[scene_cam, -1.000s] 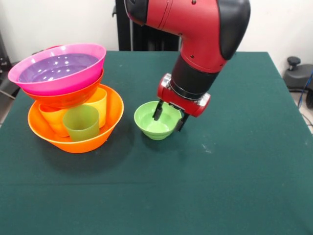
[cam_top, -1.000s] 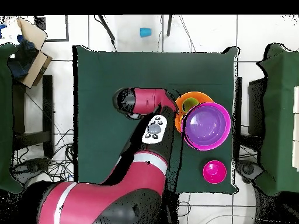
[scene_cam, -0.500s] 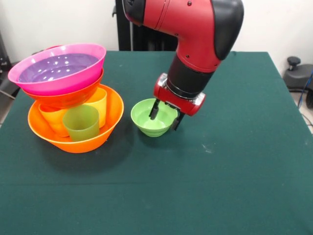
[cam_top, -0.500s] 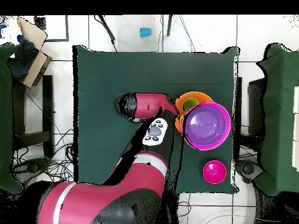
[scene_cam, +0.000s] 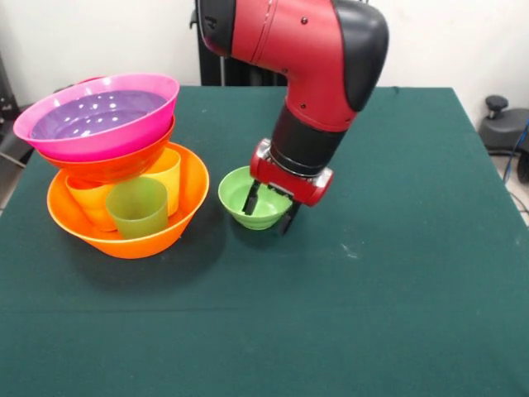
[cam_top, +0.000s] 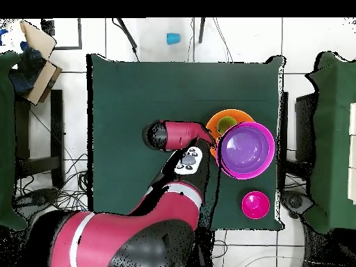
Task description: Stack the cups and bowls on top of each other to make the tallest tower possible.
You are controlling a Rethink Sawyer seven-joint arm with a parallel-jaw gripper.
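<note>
Front view: large orange bowl (scene_cam: 124, 227) sits nearest on the green table (scene_cam: 372, 314), left side, as base of the tower (scene_cam: 111, 157). Inside it a green cup (scene_cam: 137, 207) at the front, an orange cup (scene_cam: 89, 203) and a yellow cup (scene_cam: 168, 172) behind. A red-orange bowl (scene_cam: 116, 164) rests on the cups, pink bowl (scene_cam: 99, 120) nested on that, with a purple bowl (scene_cam: 95, 112) inside. Just right of the tower, not touching it: light green bowl (scene_cam: 248, 198), upright. Gripper (scene_cam: 270, 211) straddles its right rim, one finger inside, one outside, not clamped on the wall. The bowl is on the table.

Overhead view: arm hides the green bowl. Crimson bowl (cam_top: 255, 204) sits alone near the table edge, apart from the tower (cam_top: 240, 142). Blue cup (cam_top: 172, 38) is off the table on the floor. No readable labels or writing anywhere.
</note>
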